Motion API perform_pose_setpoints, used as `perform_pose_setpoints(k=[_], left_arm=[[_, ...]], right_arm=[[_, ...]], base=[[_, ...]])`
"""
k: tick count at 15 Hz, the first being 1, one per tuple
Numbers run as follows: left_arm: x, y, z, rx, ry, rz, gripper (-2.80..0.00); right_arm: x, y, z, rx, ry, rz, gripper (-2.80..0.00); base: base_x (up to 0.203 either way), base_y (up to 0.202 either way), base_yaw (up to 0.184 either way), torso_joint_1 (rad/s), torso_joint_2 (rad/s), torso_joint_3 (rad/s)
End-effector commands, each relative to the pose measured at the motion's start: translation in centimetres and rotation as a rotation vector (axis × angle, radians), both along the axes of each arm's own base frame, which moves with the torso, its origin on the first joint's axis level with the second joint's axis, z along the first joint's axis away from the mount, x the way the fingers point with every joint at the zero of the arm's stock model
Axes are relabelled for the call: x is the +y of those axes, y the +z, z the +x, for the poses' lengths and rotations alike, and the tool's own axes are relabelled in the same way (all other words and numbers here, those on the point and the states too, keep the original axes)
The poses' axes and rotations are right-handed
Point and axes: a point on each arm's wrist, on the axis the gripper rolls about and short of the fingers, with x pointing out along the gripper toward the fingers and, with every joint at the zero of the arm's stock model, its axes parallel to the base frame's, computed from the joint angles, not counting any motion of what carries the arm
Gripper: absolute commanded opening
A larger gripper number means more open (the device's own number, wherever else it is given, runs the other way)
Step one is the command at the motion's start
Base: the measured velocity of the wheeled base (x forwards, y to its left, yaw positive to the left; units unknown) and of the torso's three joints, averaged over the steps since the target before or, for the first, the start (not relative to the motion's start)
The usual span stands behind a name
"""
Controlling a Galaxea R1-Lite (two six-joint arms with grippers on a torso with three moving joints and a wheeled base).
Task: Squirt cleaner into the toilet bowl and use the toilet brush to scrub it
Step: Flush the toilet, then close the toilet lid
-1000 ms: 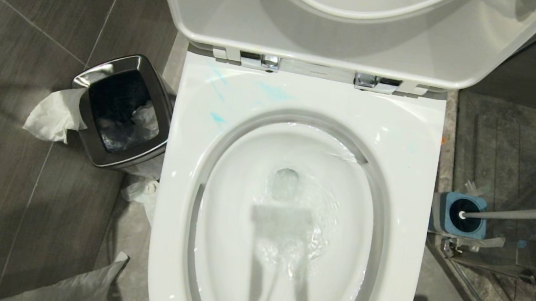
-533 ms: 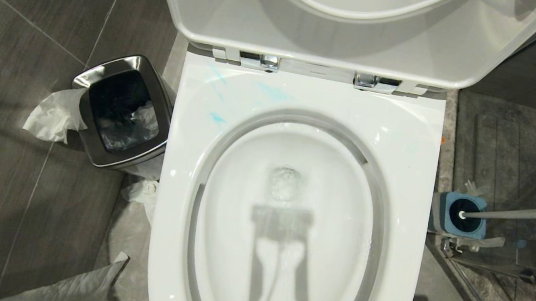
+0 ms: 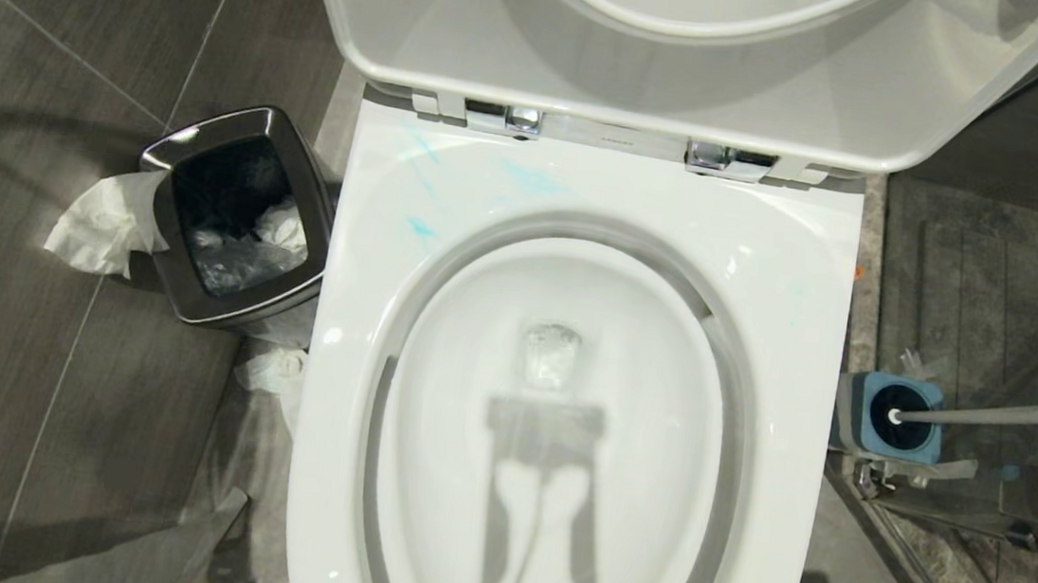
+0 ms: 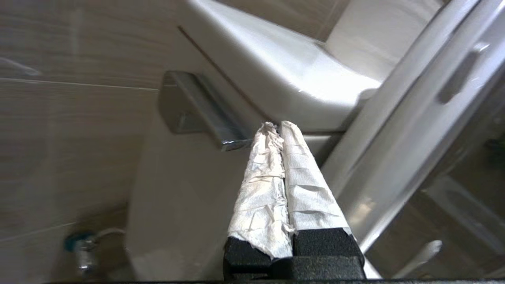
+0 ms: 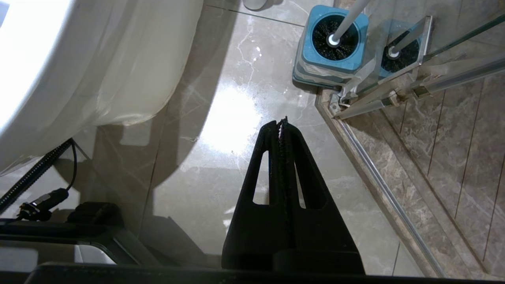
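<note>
Right now we are looking down into the toilet bowl (image 3: 552, 447), and its lid (image 3: 694, 61) is standing up so the bowl is open for cleaning. Little blue smears are showing on the back of the rim, which we are guessing is cleaner. The water at the bottom is looking calm. We are not seeing the cleaner bottle anywhere.

Our left gripper (image 4: 276, 128) is pressing its two fingers tight together. They are wrapped in white paper and are holding nothing. It is pointing at the shiny flush handle (image 4: 197, 106) on the side of the tank (image 4: 276, 67), and we cannot tell if it is touching it.

Our right gripper (image 5: 281, 124) is hanging low beside the toilet, aiming at the floor. Its black fingers are squeezed together too, with nothing between them.

The toilet brush (image 5: 347, 21) is sitting in its blue holder (image 5: 333, 65) on the floor, on our right, close to the glass shower door (image 5: 398, 67). It is standing there so it can drip and be easy to reach. We are thinking the scrubbing is already done.

The floor is shining and made of grey stone tiles. On our left a small steel bin (image 3: 236, 212) is standing near the toilet, with white tissue (image 3: 102, 218) hanging over its edge. More crumpled paper (image 3: 278, 368) is lying by the toilet's base.
</note>
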Motion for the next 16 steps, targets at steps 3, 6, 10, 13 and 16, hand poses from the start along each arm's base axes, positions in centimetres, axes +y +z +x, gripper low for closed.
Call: perform_pose_setpoints(k=[3,6,10,13,16], left_arm=[[-0.1,-0.6,1.7,0.024,0.006,0.011,-2.8],[-0.1,-0.8,1.2,0.039,-0.007,0.009,-2.8],[-0.2,-1.6,0.1,0.119,-0.07,-0.005,-2.8],[-0.4,-2.2,0.5,0.147,-0.108,0.031,-2.8],[-1.0,-2.7,1.0,0.15,-0.149,0.06,-2.8]], right_arm=[[0.0,0.0,0.0,0.001,0.001,0.0,-2.8],[0.0,0.0,0.0,0.001,0.001,0.0,-2.8],[0.0,0.0,0.0,0.001,0.001,0.0,-2.8],[0.0,0.0,0.0,0.001,0.001,0.0,-2.8],[0.0,0.0,0.0,0.001,0.001,0.0,-2.8]], base=[[0.0,0.0,0.0,0.0,0.0,0.0],[0.0,0.0,0.0,0.0,0.0,0.0],[0.0,0.0,0.0,0.0,0.0,0.0],[0.0,0.0,0.0,0.0,0.0,0.0],[0.0,0.0,0.0,0.0,0.0,0.0]])
